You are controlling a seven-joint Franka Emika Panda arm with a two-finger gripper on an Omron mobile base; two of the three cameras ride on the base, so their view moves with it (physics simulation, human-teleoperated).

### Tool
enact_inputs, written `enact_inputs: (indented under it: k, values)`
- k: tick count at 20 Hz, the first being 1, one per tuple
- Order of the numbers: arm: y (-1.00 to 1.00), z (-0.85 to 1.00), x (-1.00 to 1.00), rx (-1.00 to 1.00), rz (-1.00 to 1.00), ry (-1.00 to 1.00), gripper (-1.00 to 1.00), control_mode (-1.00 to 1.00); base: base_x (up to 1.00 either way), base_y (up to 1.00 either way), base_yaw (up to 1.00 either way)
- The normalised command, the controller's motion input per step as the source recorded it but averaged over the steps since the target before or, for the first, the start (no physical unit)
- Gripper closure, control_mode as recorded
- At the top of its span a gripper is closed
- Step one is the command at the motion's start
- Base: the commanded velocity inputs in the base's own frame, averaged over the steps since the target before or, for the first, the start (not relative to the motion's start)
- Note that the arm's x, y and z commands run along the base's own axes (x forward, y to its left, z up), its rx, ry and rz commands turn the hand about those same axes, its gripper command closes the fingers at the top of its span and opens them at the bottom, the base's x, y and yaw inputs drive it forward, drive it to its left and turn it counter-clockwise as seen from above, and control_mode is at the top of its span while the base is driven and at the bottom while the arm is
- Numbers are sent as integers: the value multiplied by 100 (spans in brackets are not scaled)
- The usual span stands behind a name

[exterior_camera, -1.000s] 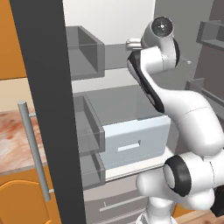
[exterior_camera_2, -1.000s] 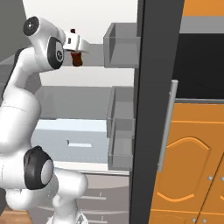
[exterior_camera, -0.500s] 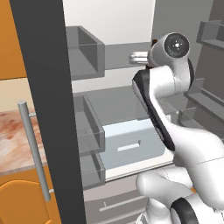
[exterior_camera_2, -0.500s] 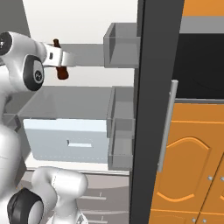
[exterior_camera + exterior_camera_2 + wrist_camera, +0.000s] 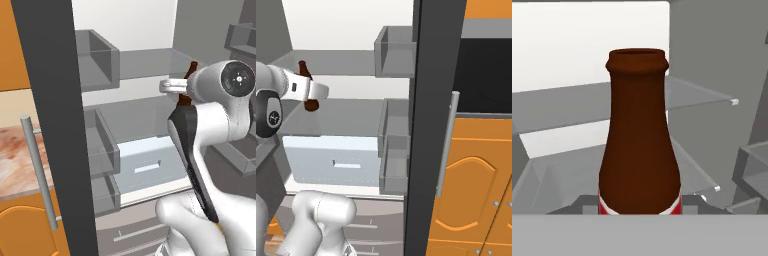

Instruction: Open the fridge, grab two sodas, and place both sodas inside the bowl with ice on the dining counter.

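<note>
Open fridge (image 5: 356, 65) ahead, white back wall, grey shelves, pale drawer (image 5: 150, 167) shut below. Both doors swung wide, grey bins (image 5: 97, 60) on their inner faces; dark door edge (image 5: 55, 125) running top to bottom at left of the left base view, long grey bar handle (image 5: 39, 170) on it. Orange cabinets (image 5: 476, 190) to the right of the fridge, patch of pinkish marbled counter (image 5: 15, 160) to the left.

White robot arm raised in front of the shelves, gripper (image 5: 306, 92) level with the upper shelf. Jaws closed around a dark-brown bottle (image 5: 640, 140). Bottle upright, clear of the shelves, held in the air before the middle of the fridge. Neck of the bottle poking above the hand in the right base view, rounded bottom hanging just below it. Red label with a white edge (image 5: 639, 206) just visible at the base of the bottle in the hand view, mouth open at the top.
</note>
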Motion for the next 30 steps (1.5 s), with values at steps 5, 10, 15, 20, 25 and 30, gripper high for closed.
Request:
enact_inputs:
  k: [5, 10, 15, 20, 25, 30]
  values:
    - [14, -27, -86, 0, 1, 0, 100, -100, 0, 0, 0]
    - [7, -37, -22, 0, 0, 0, 100, -100, 0, 0, 0]
    - [3, -34, -67, -1, -3, -7, 100, -100, 0, 0, 0]
    - [0, -13, -91, 0, -12, -14, 100, -100, 0, 0, 0]
    - [0, -12, -65, 0, -11, -7, 100, 100, -16, 0, -4]
    - [0, 0, 0, 0, 0, 0, 100, 100, -65, 13, -43]
